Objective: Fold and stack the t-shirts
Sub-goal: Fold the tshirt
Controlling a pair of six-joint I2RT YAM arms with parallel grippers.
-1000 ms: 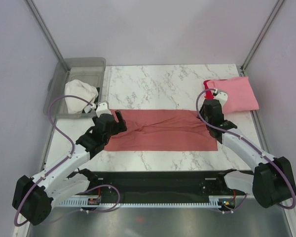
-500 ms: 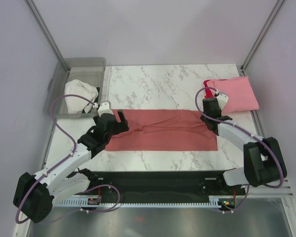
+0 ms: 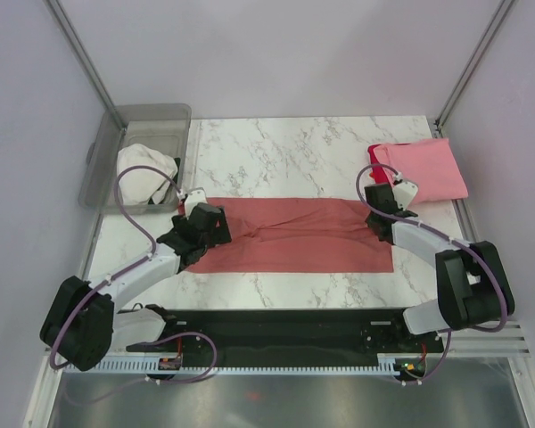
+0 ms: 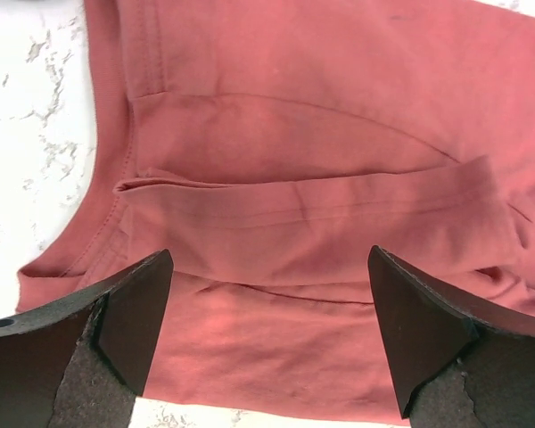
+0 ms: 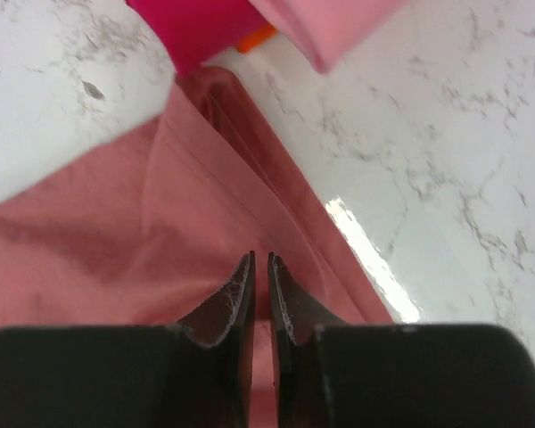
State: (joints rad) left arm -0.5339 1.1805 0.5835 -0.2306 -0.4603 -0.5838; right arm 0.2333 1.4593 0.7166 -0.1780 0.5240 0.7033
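Observation:
The dusty salmon-red t-shirt (image 3: pixel 294 234) lies folded into a long strip across the middle of the table. My left gripper (image 3: pixel 212 225) is low over its left end, jaws wide open either side of the cloth (image 4: pixel 276 205), with its fingertips (image 4: pixel 269 259) close to it. My right gripper (image 3: pixel 377 217) is at the strip's far right corner. Its jaws (image 5: pixel 259 259) are shut to a thin slit on the salmon cloth (image 5: pixel 116 232). The light pink t-shirt (image 3: pixel 428 169) lies folded at the back right on the bright red one (image 3: pixel 374 162).
A clear grey bin (image 3: pixel 152 120) holding a white cloth (image 3: pixel 145 169) stands at the back left. Metal frame posts (image 3: pixel 468 62) rise at both back corners. The black arm base rail (image 3: pixel 276 334) runs along the near edge.
Both arms have dropped lower onto the ends of the salmon-red shirt. The left gripper came down onto the left end; the right arm's elbow sank towards the table.

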